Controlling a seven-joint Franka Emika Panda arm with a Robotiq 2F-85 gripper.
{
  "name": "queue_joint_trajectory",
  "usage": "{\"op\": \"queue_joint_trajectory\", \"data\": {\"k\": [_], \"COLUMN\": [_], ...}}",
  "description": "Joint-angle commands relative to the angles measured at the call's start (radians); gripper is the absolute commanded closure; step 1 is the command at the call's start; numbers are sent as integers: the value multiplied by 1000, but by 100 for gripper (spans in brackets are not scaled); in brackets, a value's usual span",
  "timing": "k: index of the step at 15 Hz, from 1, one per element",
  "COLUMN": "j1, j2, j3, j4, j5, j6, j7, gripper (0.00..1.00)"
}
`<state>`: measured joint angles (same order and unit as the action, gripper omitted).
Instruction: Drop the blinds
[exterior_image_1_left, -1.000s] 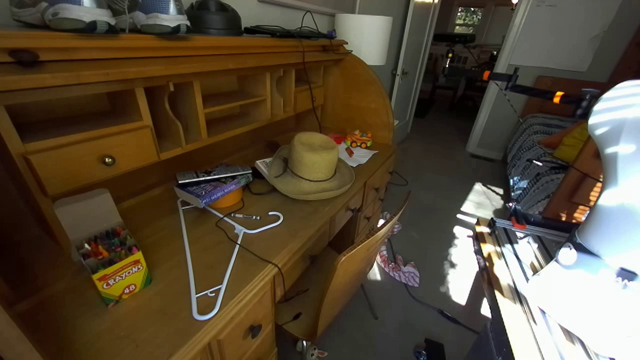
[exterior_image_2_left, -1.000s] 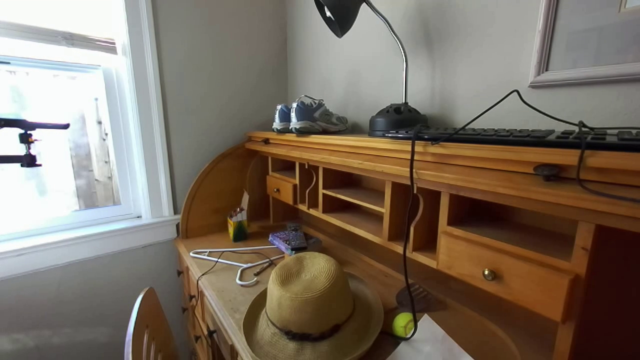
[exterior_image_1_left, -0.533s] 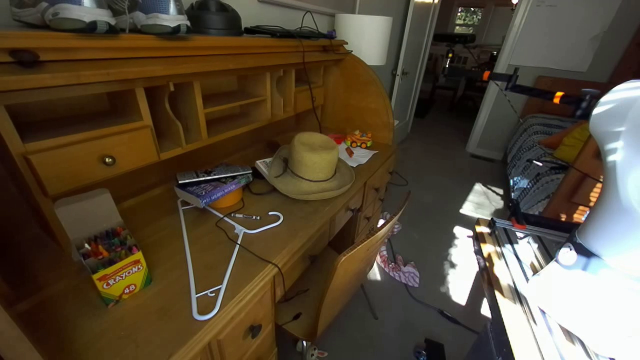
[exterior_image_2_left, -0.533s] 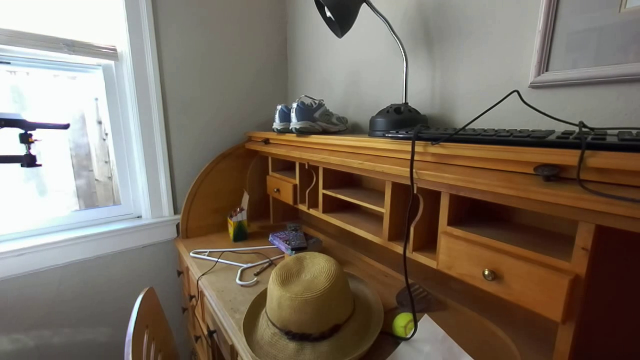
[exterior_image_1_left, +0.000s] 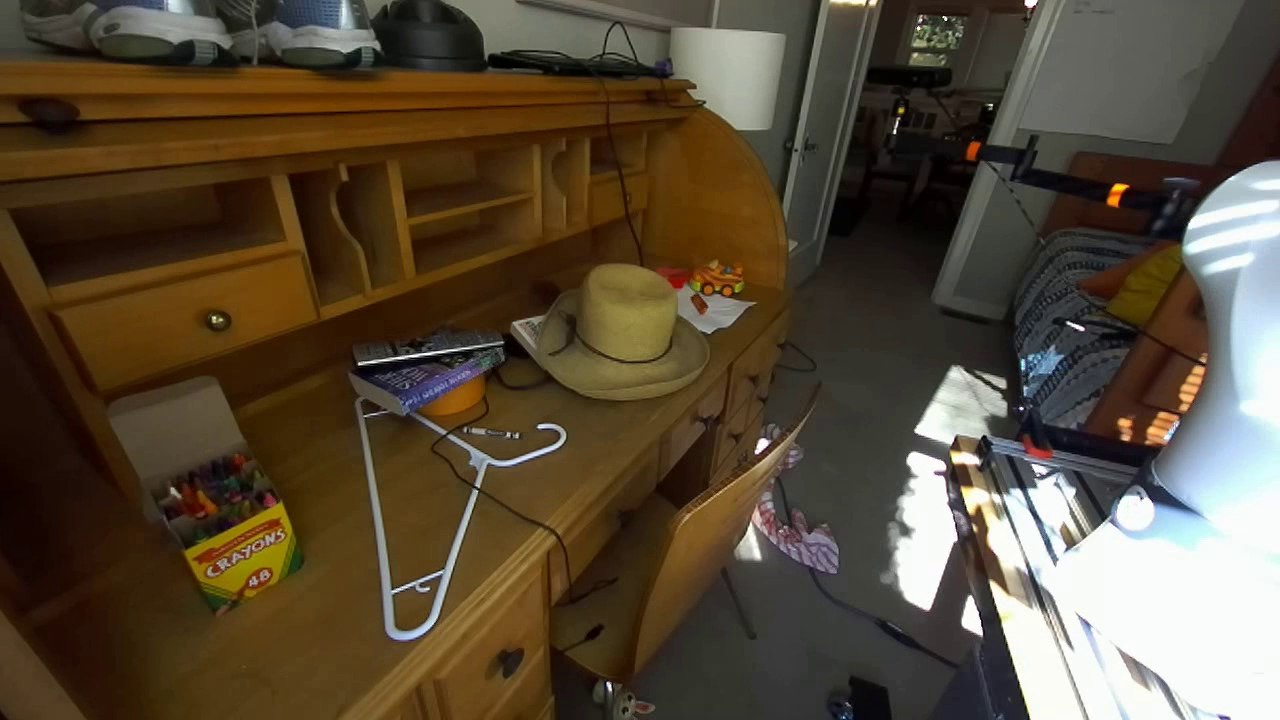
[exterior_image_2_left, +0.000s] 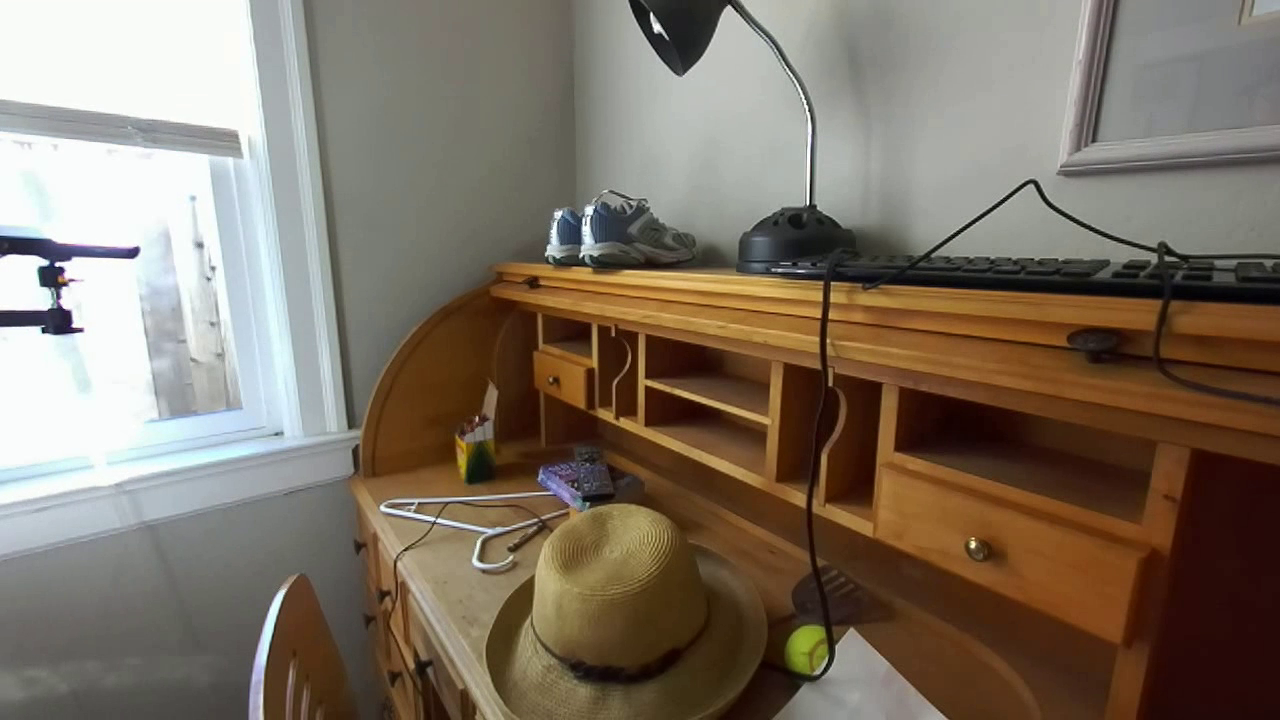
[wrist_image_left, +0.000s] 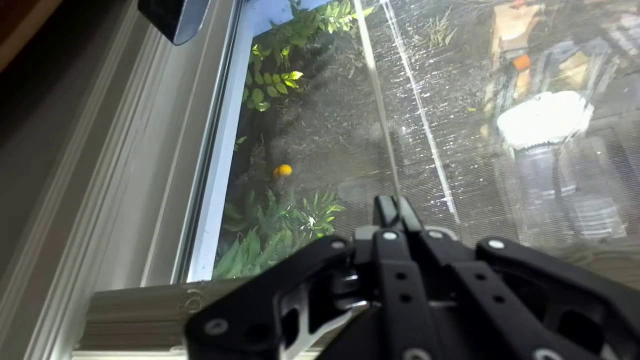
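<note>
The blinds (exterior_image_2_left: 130, 130) hang across the upper part of the window in an exterior view, their bottom rail lying across the glass. In the wrist view the stacked slats of the blinds (wrist_image_left: 145, 312) run along the bottom of the picture, partly hidden behind my gripper. My gripper (wrist_image_left: 397, 212) is shut on a thin pale cord (wrist_image_left: 377, 100), which runs from the fingertips to the top of the wrist picture. A second pale line, cord or reflection, runs beside it. My gripper is out of view in both exterior views; only the white arm (exterior_image_1_left: 1230, 400) shows.
The window frame (wrist_image_left: 165, 175) stands beside the gripper. The window sill (exterior_image_2_left: 180, 470) is below. A black camera mount (exterior_image_2_left: 55, 290) stands before the window. A roll-top desk (exterior_image_1_left: 330, 520) holds a hat (exterior_image_1_left: 625, 330), hanger (exterior_image_1_left: 465, 520) and crayon box (exterior_image_1_left: 240, 555). A chair (exterior_image_1_left: 715, 520) stands at the desk.
The bottom rail of the blinds has moved down the window in steps across the frames. The white arm has shifted slightly, with more striped light on it. The desk things have not moved.
</note>
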<state>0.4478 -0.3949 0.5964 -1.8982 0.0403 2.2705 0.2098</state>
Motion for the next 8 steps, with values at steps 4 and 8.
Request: {"op": "queue_joint_trajectory", "data": {"k": [4, 8], "j1": [-47, -77], "j2": [-13, -2], "j3": [25, 31], "j4": [94, 160], "j5": [-70, -113], "j6": [-47, -45], "j7": [15, 11], "gripper": [100, 100]}}
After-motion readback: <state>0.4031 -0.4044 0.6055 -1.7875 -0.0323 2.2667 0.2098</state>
